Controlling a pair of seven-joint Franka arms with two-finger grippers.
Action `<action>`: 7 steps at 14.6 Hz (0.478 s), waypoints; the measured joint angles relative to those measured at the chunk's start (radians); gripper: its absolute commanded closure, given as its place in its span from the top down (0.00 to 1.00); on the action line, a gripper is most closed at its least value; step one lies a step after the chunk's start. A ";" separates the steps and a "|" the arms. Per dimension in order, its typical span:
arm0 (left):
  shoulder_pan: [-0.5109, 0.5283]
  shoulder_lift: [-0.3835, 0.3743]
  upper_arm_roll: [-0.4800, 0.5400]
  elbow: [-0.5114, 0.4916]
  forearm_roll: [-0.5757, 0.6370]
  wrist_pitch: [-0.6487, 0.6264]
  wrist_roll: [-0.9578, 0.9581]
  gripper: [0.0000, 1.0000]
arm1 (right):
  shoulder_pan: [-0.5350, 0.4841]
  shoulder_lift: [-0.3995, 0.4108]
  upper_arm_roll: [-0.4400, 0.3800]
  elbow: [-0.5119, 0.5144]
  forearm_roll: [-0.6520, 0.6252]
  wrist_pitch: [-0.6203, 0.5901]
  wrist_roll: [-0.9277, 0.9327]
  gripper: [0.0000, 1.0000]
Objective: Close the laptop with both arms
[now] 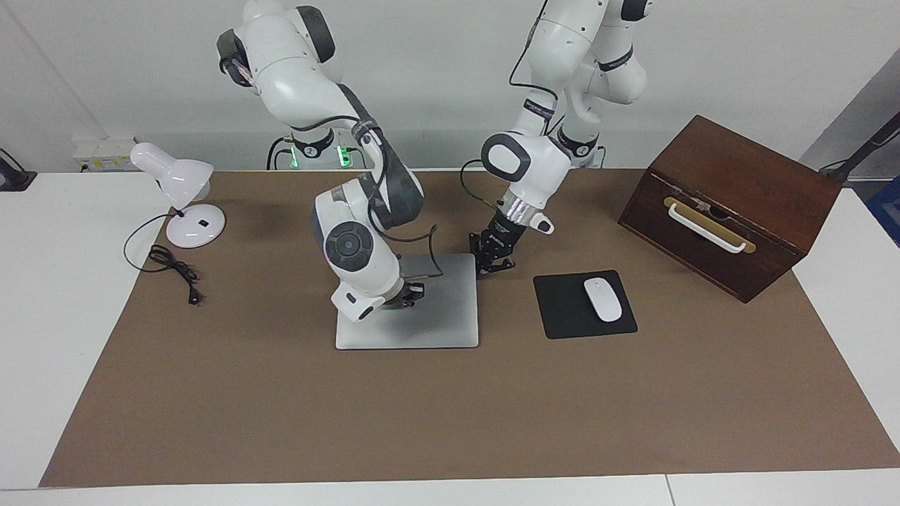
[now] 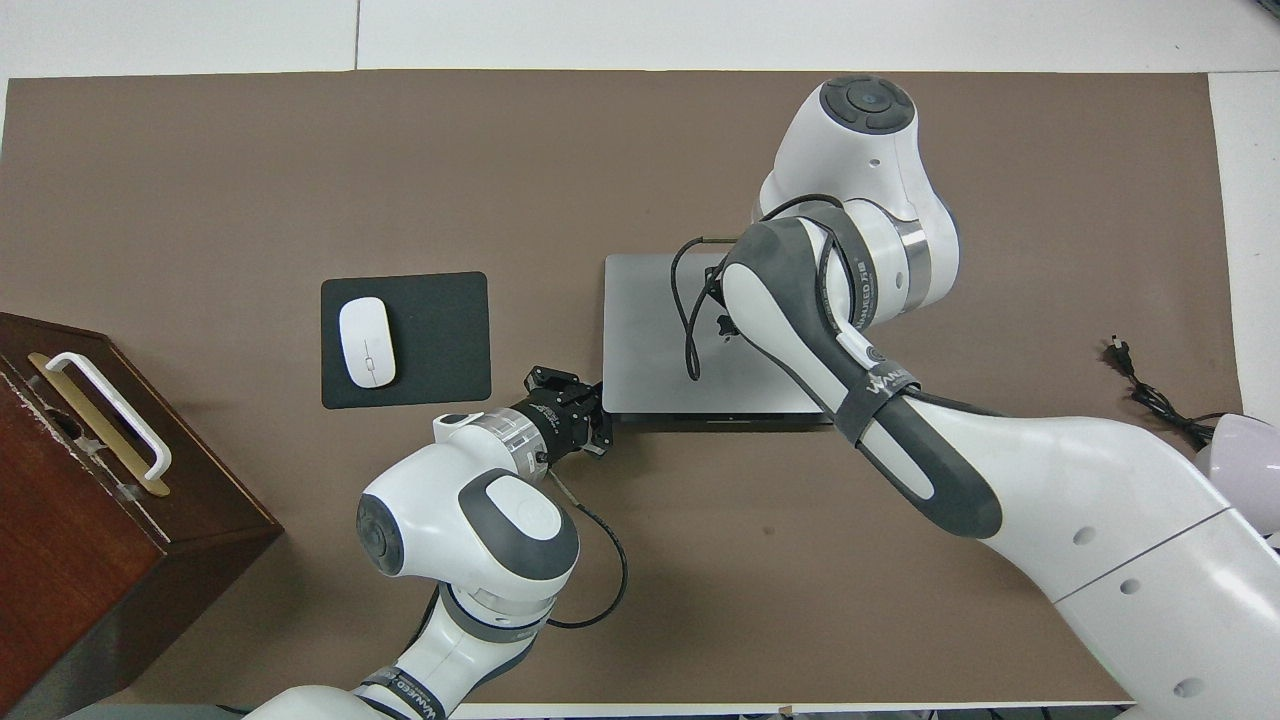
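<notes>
Silver-grey, the laptop [image 1: 422, 316] lies shut flat mid-mat in the facing view, the right gripper [image 1: 404, 299] pressed together just above its lid and the left gripper [image 1: 492, 266], pinched shut, at its robot-side corner. From overhead, the left gripper [image 2: 580, 415] seems to touch that corner of the laptop [image 2: 650, 340]; the right gripper is hidden under its arm.

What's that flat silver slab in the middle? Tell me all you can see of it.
It is a slim silver-grey metal laptop, lid fully shut and lying flat on the brown mat, a dark logo partly showing on top. The right gripper hovers over the lid. The left gripper sits at its corner nearest the robots. A mouse pad lies beside it.
</notes>
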 measured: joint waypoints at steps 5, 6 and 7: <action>0.001 -0.004 0.001 0.000 0.000 0.000 0.000 0.00 | -0.006 -0.013 -0.004 0.019 0.000 -0.050 0.000 0.00; 0.002 -0.004 0.001 0.000 0.000 0.000 0.000 0.00 | -0.009 -0.017 -0.005 0.029 0.000 -0.068 0.000 0.00; 0.003 -0.004 0.002 0.000 0.000 0.000 0.000 0.00 | -0.016 -0.021 -0.005 0.040 0.000 -0.086 0.000 0.00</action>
